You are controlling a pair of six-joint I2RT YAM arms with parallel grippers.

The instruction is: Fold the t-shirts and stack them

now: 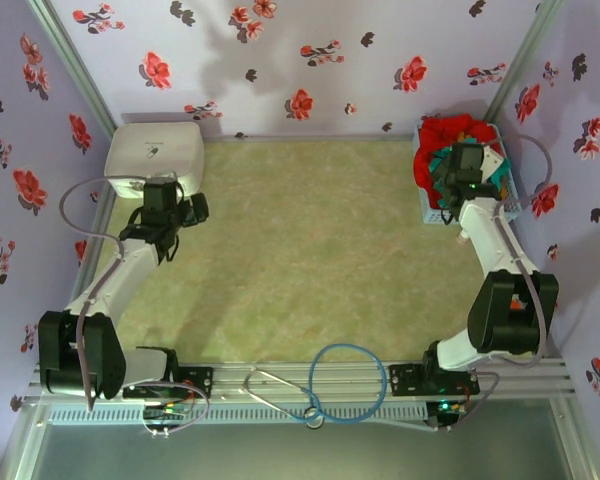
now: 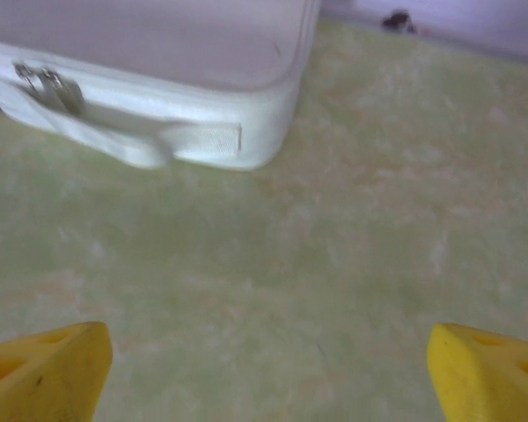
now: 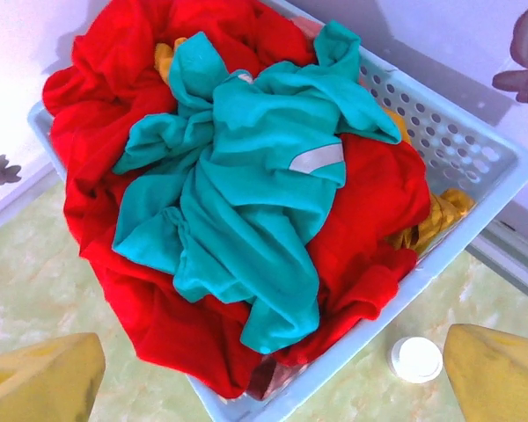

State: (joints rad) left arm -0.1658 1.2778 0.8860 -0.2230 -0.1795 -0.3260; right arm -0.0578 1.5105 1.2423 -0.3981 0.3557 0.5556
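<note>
From above, the right pincer point(image 1: 462, 168) hangs over the far-right basket point(image 1: 507, 190) of t-shirts point(image 1: 442, 135) — the nearer arm by far; the left pincer point(image 1: 172, 212) sits by the white box point(image 1: 155, 150). Left wrist: fingers point(image 2: 44, 369) spread over the tabletop point(image 2: 378, 220). Right wrist: fingers spread too — teal t-shirt point(image 3: 238, 193) crumpled atop red t-shirts point(image 3: 114, 114), straight below.

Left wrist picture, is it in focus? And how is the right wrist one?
Left wrist view: soft and hazy, the white box looks smeared. Right wrist view: sharper, the folds of the teal t-shirt and the holes of the basket are clear.
</note>
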